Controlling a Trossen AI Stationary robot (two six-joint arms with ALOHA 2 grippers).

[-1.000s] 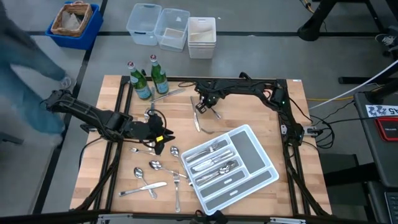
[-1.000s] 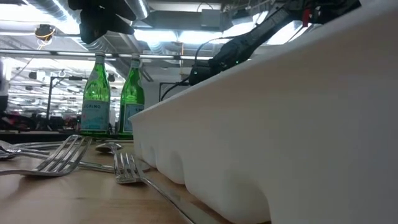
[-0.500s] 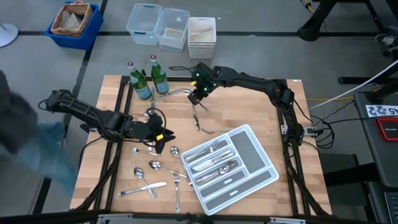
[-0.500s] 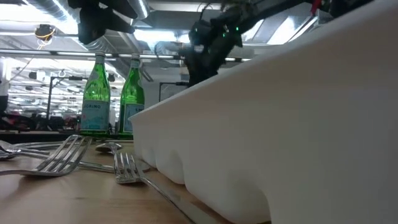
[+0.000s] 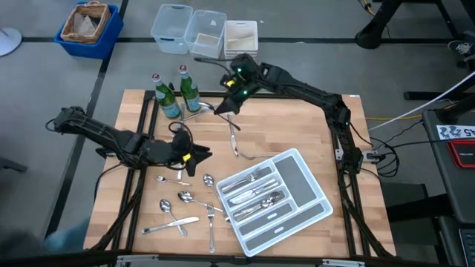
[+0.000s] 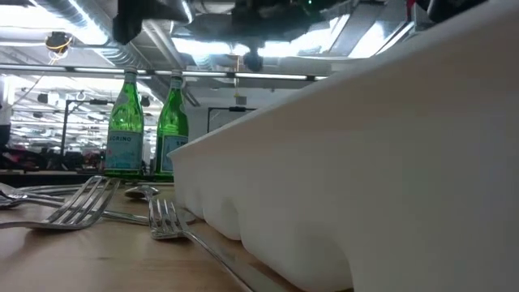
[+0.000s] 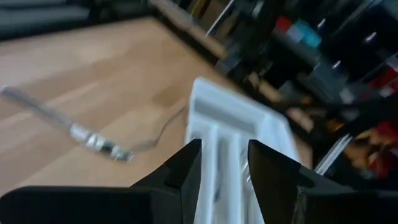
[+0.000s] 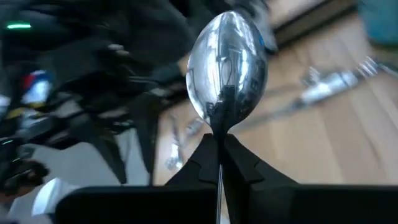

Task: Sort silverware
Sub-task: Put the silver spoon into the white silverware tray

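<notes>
Spoon [image 8: 227, 74] clenched slantwise in the right gripper [image 5: 225, 106], raised over the table's [image 5: 297, 130] far edge beside two green bottles [image 5: 168, 96]. Left gripper [image 5: 199, 154] hovers well above the table at the left, fingers released — holding nothing. White divided tray [image 5: 315, 194] at near right holds several pieces of silverware [image 5: 256, 194]; loose forks and spoons [image 5: 185, 199] lie left of it.

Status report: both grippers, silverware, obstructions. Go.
Right gripper shut on spoon, raised near green bottles. Left gripper open, empty, facing white tray. Loose silverware on table; tray partly filled. Nothing blocking.
</notes>
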